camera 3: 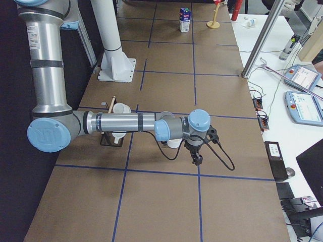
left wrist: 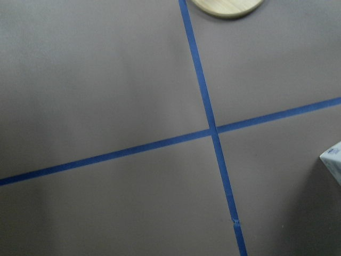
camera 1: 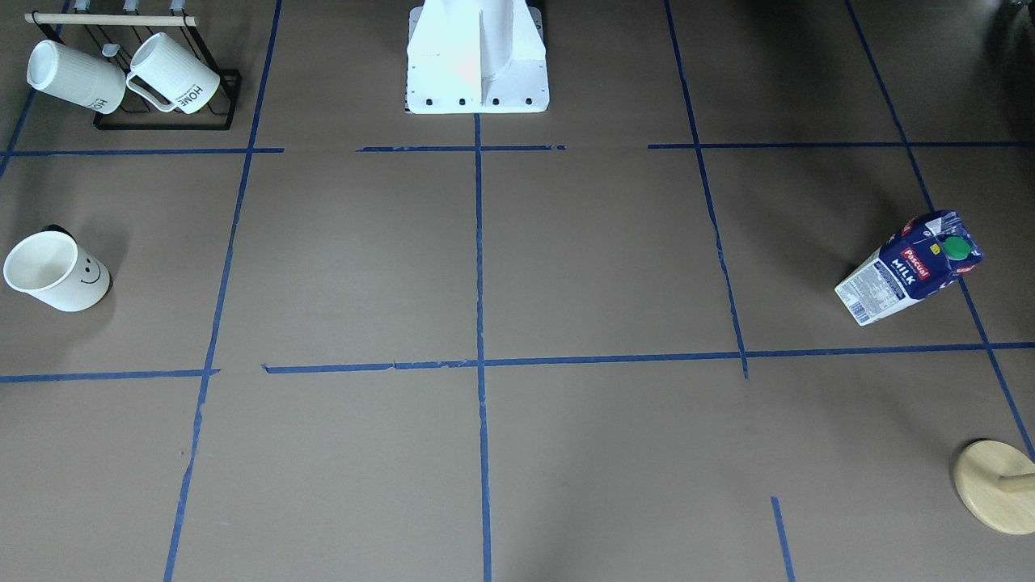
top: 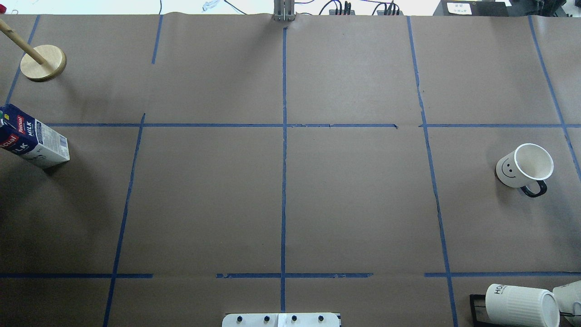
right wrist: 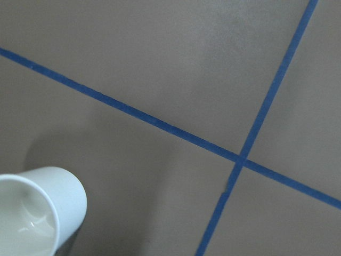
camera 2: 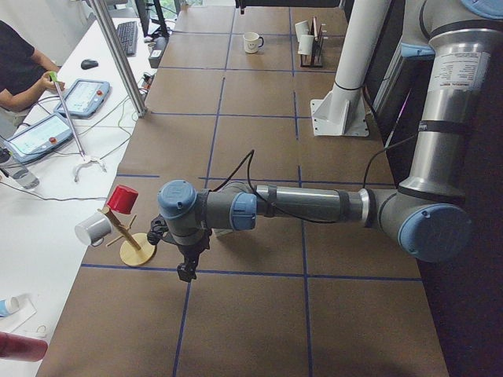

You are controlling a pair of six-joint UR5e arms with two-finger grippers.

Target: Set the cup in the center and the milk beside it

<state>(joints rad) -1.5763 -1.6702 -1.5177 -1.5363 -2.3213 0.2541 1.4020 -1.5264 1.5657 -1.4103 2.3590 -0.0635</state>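
The cup, a white mug with a smiley face and black handle, stands upright at the table's right end. Its rim shows at the lower left of the right wrist view. The milk stands upright at the table's left end. The centre, on the long middle tape line, is bare. My left gripper hangs over the table near the milk, which the arm hides there. My right gripper hangs just beside the cup. I cannot tell whether either is open or shut.
A black rack holds two ribbed HOME mugs near the robot's right side. A wooden mug tree with a red cup stands beyond the milk. The white robot base sits at the near middle edge.
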